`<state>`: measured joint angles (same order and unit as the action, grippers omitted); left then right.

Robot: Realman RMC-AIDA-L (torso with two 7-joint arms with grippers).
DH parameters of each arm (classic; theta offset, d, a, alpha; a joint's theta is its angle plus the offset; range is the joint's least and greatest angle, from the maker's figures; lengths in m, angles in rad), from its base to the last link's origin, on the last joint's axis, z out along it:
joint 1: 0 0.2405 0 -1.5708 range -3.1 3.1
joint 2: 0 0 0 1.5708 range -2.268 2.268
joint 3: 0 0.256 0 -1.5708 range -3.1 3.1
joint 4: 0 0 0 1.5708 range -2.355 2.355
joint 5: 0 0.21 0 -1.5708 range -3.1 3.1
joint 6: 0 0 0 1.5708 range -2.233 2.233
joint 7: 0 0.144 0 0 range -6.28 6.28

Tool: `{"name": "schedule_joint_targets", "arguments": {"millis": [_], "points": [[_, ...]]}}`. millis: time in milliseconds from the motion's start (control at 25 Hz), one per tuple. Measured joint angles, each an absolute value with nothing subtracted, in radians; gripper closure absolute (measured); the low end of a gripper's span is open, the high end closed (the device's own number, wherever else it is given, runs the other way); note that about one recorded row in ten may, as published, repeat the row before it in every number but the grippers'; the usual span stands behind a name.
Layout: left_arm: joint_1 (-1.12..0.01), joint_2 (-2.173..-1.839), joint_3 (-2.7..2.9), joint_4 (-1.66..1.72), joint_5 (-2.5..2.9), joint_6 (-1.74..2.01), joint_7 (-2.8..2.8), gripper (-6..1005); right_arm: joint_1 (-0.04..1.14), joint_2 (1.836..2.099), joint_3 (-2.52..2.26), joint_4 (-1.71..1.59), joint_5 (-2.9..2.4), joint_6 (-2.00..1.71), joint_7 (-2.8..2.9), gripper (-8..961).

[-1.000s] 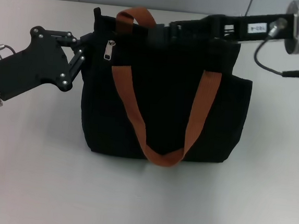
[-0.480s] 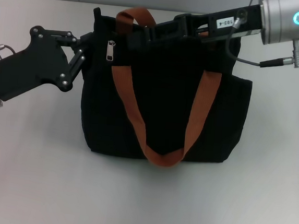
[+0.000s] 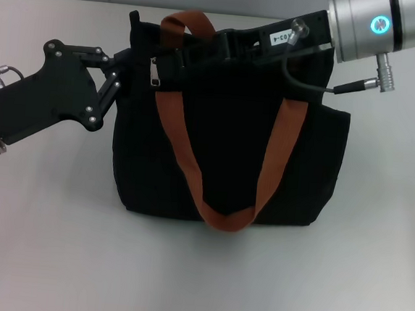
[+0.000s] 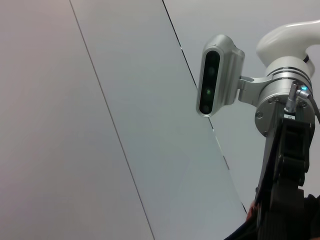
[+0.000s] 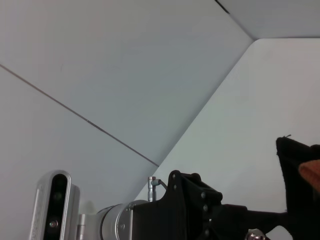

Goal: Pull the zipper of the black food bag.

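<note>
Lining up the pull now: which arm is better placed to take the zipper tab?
Right, probably. The right gripper reaches across the top of the black food bag, its tip beside the zipper. The left gripper sits at the bag's left edge, seemingly bracing it.

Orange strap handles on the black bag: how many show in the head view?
2. One orange handle hangs down the front of the black food bag in a long loop. The other arches over the top rim at the back, partly hidden by the right hand.
</note>
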<state>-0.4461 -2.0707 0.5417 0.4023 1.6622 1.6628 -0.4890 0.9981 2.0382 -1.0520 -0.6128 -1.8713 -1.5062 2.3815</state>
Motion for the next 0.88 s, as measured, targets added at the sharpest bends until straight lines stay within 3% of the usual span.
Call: {"name": "schedule_joint_targets", "arguments": {"millis": [520, 880], "points": [[-0.461, -2.071, 0.542, 0.402, 1.663, 1.684, -0.488, 958, 1.025, 2.057, -1.064, -0.619, -1.91, -1.455, 2.392, 499], [-0.467, -2.071, 0.54, 0.402, 1.663, 1.689, -0.49, 956, 1.031, 2.061, -1.095, -0.623, -1.911, -1.441, 2.387, 595]]}}
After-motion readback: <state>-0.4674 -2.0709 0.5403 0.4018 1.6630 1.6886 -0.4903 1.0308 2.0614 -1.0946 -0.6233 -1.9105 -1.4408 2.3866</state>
